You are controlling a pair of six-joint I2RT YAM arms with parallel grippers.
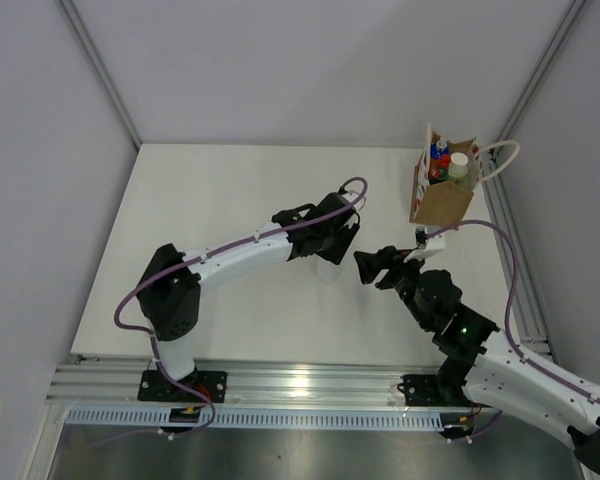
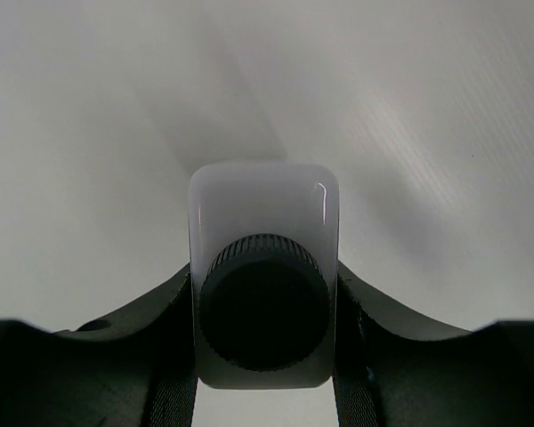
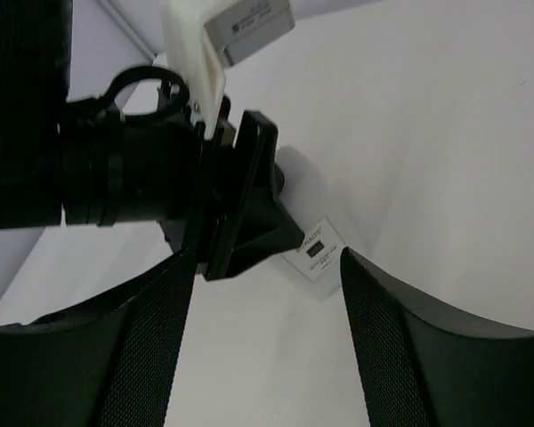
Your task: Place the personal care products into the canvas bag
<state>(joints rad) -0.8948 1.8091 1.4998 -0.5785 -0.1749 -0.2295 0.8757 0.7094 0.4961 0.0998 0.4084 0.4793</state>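
Gripping the white square plastic bottle with the black screw cap, the left claw has its two dark fingers touching opposite flat sides, just under the cap. This seems a good hold, because flat walls do not turn between the pads. This pair is near the middle of the white surface. I cannot tell if the bottle is lifted or stands on it.

The tan-brown canvas bag with white cord handles stands upright at the far right corner. The olive-green cylinder bottle with whitish cap, the red-capped bottle and the blue bottle are already inside, side by side. So only the white bottle is left.

The right claw is spread wide and holds nothing. It faces the left claw from just beside it, perhaps to receive the bottle, as the bag is on its side.
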